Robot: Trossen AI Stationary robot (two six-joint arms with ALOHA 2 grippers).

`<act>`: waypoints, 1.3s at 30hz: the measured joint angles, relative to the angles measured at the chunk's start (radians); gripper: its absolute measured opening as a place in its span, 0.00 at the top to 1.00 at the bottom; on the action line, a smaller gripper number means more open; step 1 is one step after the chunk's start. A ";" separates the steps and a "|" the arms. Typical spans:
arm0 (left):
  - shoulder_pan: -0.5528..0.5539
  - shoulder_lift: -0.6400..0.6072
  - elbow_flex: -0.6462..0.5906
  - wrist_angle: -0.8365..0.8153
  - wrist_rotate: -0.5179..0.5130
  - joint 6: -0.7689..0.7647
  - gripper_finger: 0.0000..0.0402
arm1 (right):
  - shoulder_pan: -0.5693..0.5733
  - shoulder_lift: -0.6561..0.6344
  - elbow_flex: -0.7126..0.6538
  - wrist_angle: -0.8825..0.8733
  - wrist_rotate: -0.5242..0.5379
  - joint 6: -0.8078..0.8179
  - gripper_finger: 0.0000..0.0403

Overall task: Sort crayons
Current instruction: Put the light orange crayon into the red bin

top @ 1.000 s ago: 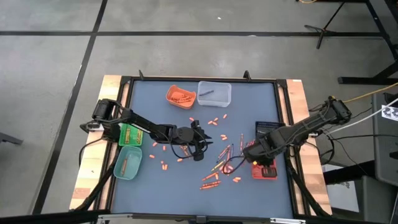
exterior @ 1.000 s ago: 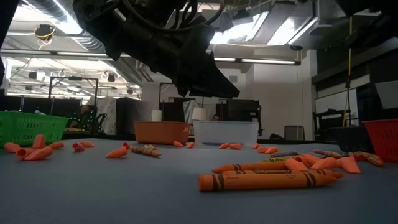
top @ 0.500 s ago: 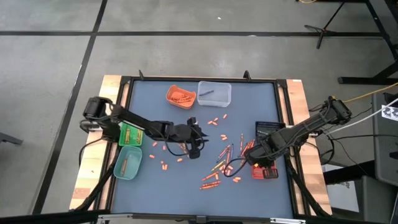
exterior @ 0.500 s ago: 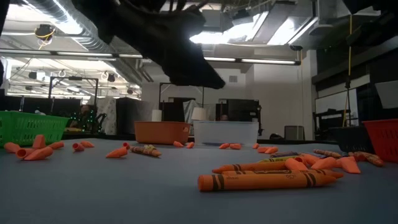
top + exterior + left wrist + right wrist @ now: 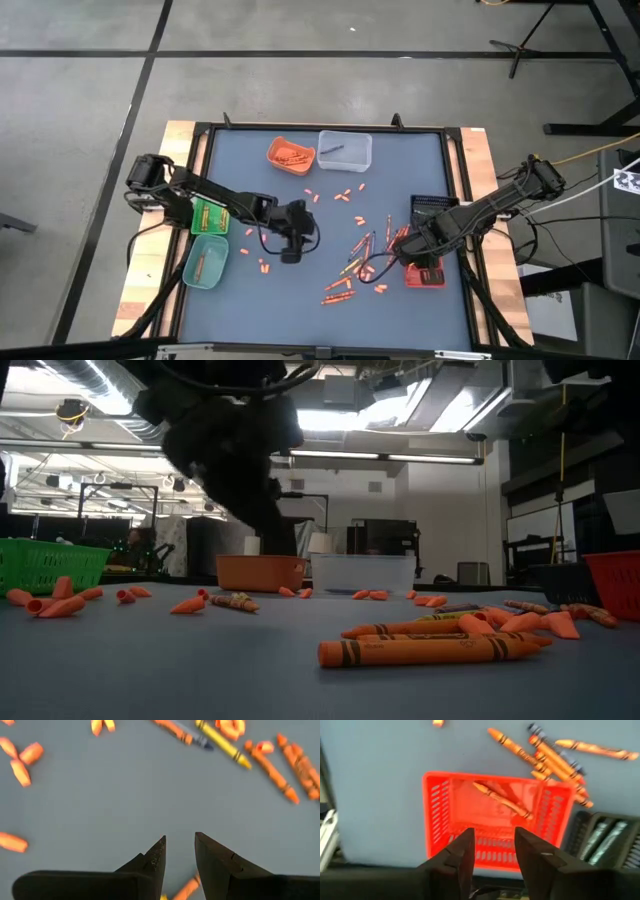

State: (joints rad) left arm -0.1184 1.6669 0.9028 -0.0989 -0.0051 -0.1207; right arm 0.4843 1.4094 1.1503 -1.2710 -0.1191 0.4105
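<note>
Directly under the right end effector (image 5: 492, 847): red basket (image 5: 436, 815), fingers parted and empty, one orange crayon (image 5: 502, 800) lying slantwise inside. Just beyond the basket's far rim, a cluster of loose crayons (image 5: 555, 760), long axes running diagonally away from the fingers; nearer this arm than the other. Left end effector (image 5: 179, 852) over bare blue desk (image 5: 110, 795), fingers narrowly parted, gripping nothing, an orange stub (image 5: 187, 887) close below, more crayons farther ahead.
</note>
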 joint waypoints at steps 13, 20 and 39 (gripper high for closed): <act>-0.001 0.000 0.000 -0.092 0.079 0.164 0.78 | 0.000 0.000 0.000 0.111 0.184 -0.087 0.65; 0.000 0.000 0.000 -0.099 0.079 0.211 0.78 | 0.000 0.000 0.000 0.148 0.191 -0.102 0.65; 0.000 0.001 0.000 -0.149 0.104 0.288 0.78 | 0.000 0.000 0.000 0.144 0.191 -0.106 0.65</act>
State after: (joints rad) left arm -0.1185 1.6676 0.9028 -0.2480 0.0986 0.1676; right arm 0.4839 1.4097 1.1503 -1.1272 0.0719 0.3050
